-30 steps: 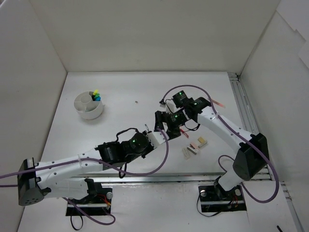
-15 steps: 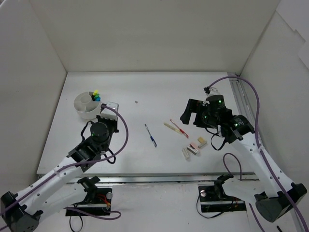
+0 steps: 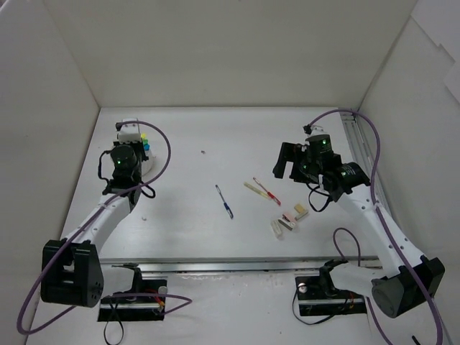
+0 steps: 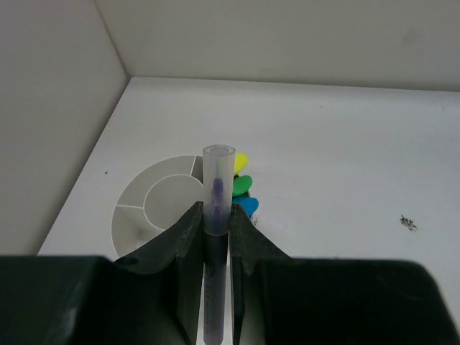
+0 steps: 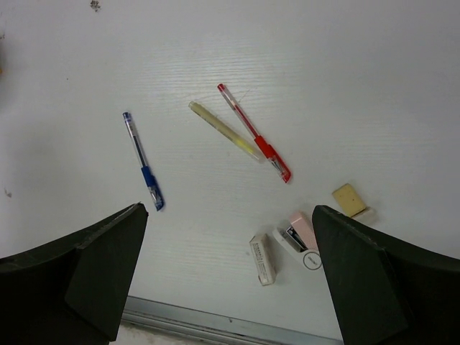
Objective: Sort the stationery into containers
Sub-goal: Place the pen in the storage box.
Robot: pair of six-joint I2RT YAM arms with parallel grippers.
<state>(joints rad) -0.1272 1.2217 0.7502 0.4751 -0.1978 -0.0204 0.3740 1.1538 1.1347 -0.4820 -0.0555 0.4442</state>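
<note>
In the left wrist view my left gripper [image 4: 217, 215] is shut on a clear pen [image 4: 218, 180] with dark ink, held upright over the near rim of the round white tub [image 4: 154, 205]. Yellow, green and blue highlighter ends [image 4: 242, 185] stick out of the tub's right side. From above, that wrist [image 3: 126, 159] hides most of the tub. My right gripper [image 5: 230, 210] hangs open above the table with nothing in it. Below it lie a blue pen [image 5: 142, 159], a beige stick [image 5: 224, 129], a red pen [image 5: 255, 133], a tan eraser [image 5: 348, 199], a pink-and-white stapler [image 5: 298, 233] and a white block [image 5: 263, 258].
White walls enclose the table on the left, back and right. A metal rail [image 5: 215, 323] runs along the near edge, just below the stapler. A small dark speck [image 3: 204, 152] lies on the table right of the tub.
The left arm has swung from the middle of the table to the tub, carrying the clear pen. The right arm has drawn back to the right and its jaws have opened wide.
</note>
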